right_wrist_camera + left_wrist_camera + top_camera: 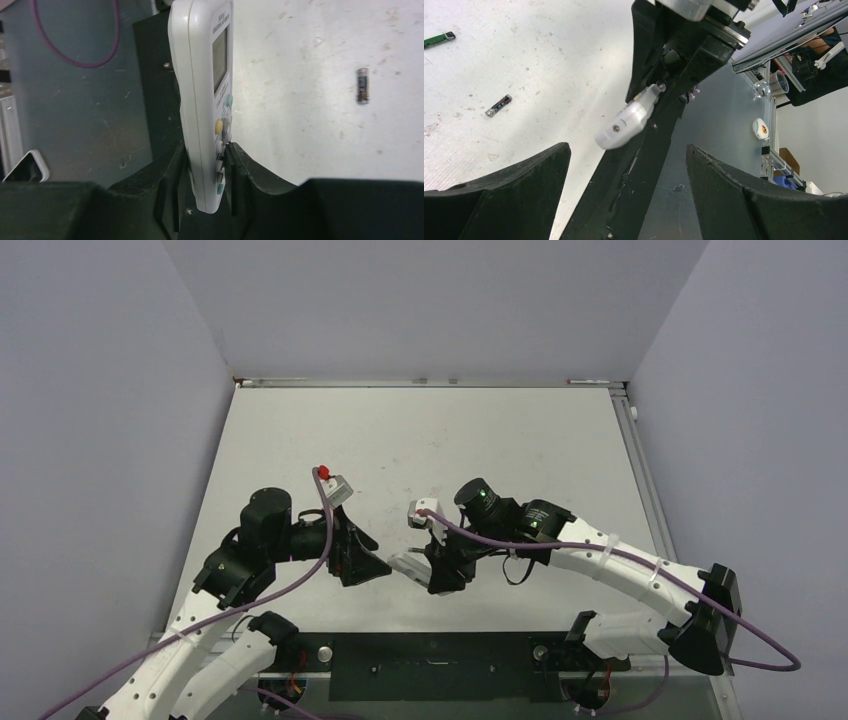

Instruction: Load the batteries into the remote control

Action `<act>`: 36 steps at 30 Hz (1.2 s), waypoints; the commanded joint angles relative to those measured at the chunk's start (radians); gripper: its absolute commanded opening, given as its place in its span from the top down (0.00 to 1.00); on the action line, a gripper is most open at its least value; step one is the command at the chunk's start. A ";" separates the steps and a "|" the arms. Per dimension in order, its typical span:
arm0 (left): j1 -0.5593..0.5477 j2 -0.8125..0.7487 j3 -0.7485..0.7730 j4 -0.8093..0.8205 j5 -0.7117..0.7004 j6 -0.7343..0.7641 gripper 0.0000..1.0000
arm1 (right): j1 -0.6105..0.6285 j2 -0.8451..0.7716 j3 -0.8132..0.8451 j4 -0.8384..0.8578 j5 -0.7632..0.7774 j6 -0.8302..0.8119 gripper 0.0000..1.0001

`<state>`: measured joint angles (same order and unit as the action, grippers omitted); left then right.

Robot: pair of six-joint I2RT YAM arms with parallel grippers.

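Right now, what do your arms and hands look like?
Both arms are white links with black joint housings, each trailed by a purple cable. The left arm carries a red connector; the right arm shows green lights and white cable ties. The left hand and right hand have broad black wedge-shaped fingers.

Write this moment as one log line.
right gripper: shut on slim white remote control | left gripper: open | dark cylindrical battery: on white table

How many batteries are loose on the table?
2, both lying on the table in the left wrist view: the near battery mid-left, the far battery at the top-left corner. I can't rule out hidden ones.
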<state>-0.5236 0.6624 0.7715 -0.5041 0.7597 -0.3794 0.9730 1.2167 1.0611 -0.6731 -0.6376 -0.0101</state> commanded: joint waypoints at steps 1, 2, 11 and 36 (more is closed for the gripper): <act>-0.019 0.008 0.051 -0.015 -0.016 0.045 0.17 | -0.007 0.015 0.052 0.002 -0.214 0.004 0.91; -0.024 0.013 0.051 -0.014 -0.009 0.046 0.17 | -0.007 0.018 0.053 0.008 -0.242 0.005 0.91; -0.077 0.015 0.040 0.008 0.060 0.046 0.18 | -0.017 0.064 0.080 0.034 -0.351 0.033 0.91; -0.160 0.007 -0.027 0.157 0.174 -0.021 0.45 | -0.019 0.085 0.085 0.145 -0.490 0.113 0.91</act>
<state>-0.6708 0.6716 0.7460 -0.4141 0.9085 -0.3969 0.9615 1.3209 1.1053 -0.5941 -1.0748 0.1024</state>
